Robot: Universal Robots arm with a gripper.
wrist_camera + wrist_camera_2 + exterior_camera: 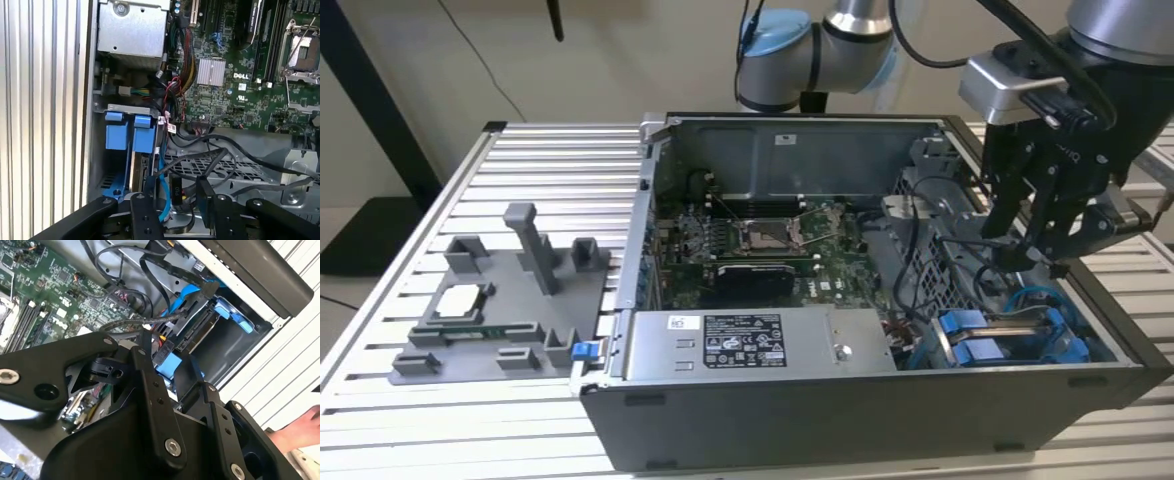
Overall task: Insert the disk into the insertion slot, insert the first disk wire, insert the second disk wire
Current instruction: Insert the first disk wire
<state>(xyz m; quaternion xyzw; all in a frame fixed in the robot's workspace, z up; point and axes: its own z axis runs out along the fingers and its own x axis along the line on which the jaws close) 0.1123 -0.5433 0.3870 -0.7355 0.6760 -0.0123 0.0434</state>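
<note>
One table [520,140]: slatted aluminium, carrying everything in the scene.
Computer case [854,410]: dark grey, lying open on its side on the table, at the exterior view's right of a parts holder.
Arm [854,40]: silver and light blue, reaching in from the far side and coming down over the case's right end in the exterior view.
Motherboard [720,245]: green, flat on the case floor, its processor socket bare.
Parts holder [507,300]: grey plastic, just beside the case at the exterior view's left, with a square silver chip [460,300] lying on it.
Power supply box [747,345]: grey metal with a label, along the near wall of the case.
Gripper [1027,258]: black, lowered into the case above the drive cage; its fingers [145,215] stand apart with a clear gap, so the claw is open.
Insertion slot [215,167]: bay of the perforated grey cage in the near right corner of the case in the exterior view.
Disk [136,172]: seated in the slot, its silver edge below a blue end tab, just beside the fingers.
Other carrier [114,136]: blue-tabbed, right beside the disk's tab in the same cage.
Black cables [215,155]: looping over the cage wall towards the fingers.
Blue cable [161,195]: running down beside the disk.
Black connector [176,190]: between the two fingers; contact cannot be told.
Hand [300,432]: a person's, near the case over the slats.
</note>
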